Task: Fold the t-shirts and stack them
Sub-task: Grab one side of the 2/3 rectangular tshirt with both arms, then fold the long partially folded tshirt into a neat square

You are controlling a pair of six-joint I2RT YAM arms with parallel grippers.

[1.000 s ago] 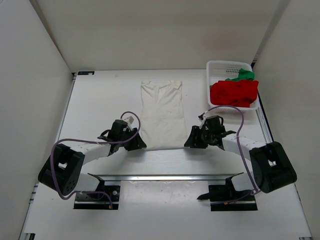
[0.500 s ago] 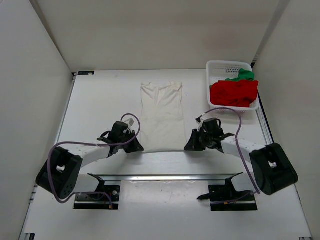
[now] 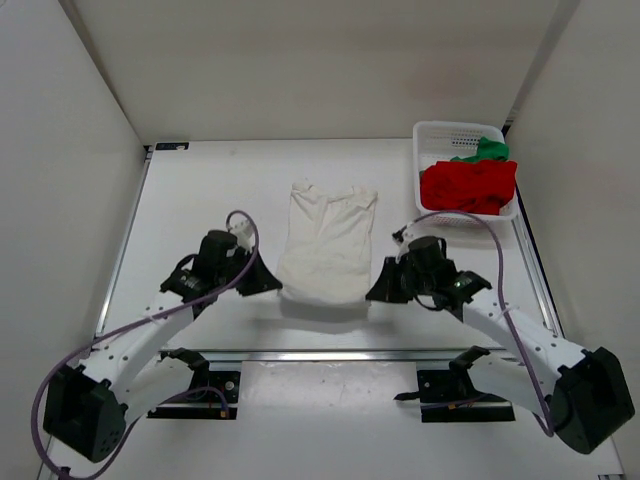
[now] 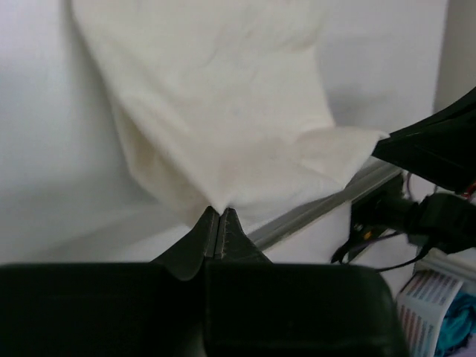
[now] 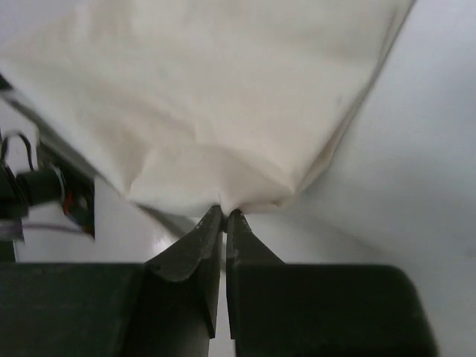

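A cream-white t-shirt (image 3: 327, 245) lies lengthwise in the middle of the table, its near hem raised off the surface. My left gripper (image 3: 277, 286) is shut on the hem's left corner, and the cloth (image 4: 223, 119) fans out from its closed fingertips. My right gripper (image 3: 370, 290) is shut on the right corner, the fabric (image 5: 216, 97) spreading away from its tips. The far end with the neckline stays on the table. A red t-shirt (image 3: 468, 186) and a green t-shirt (image 3: 484, 150) sit bunched in the basket at the back right.
The white plastic mesh basket (image 3: 424, 158) stands at the back right corner. A metal rail (image 3: 330, 354) runs across the near edge between the arm bases. White walls close the table on three sides.
Both grippers closed on the cream shirt's near corners and lifted the hem. The shirt has shortened and its far end has slid toward me. Both arms have risen.
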